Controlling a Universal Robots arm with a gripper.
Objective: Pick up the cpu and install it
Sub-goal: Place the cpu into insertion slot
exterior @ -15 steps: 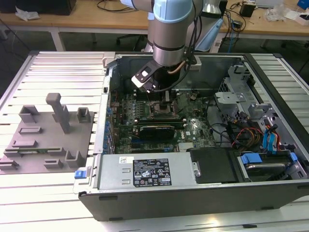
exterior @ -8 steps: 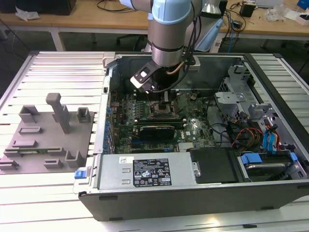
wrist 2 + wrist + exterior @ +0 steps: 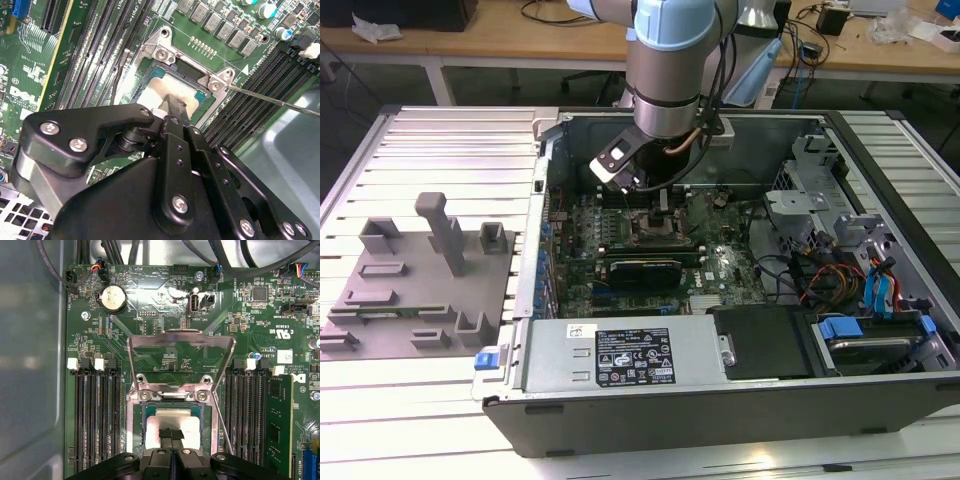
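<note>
Where the metal retaining frame [image 3: 180,342] stands swung up, the cpu [image 3: 189,427] [image 3: 152,95] lies flat in its socket [image 3: 134,415] on the motherboard [image 3: 725,262], its pale top showing in both wrist views. The hand [image 3: 171,433] [image 3: 175,107] is right over the middle of that top. Its two black fingertips [image 3: 165,433] are pressed together with no gap, and they do not clasp the chip's edges (whether they actually touch the metal I cannot tell). A thin lever [image 3: 270,98] stands out slantwise just beside the socket, and banks of long memory slots [image 3: 95,415] flank it on both sides.

In the exterior view the arm [image 3: 670,70] reaches down into the open computer case [image 3: 620,425]. A silver power supply [image 3: 620,355] lies at six o'clock from the socket, and drive bays with blue tabs [image 3: 840,327] at four o'clock. Well apart at nine o'clock, outside the case, grey fixture blocks [image 3: 420,280] sit on the slatted metal table [image 3: 420,420].
</note>
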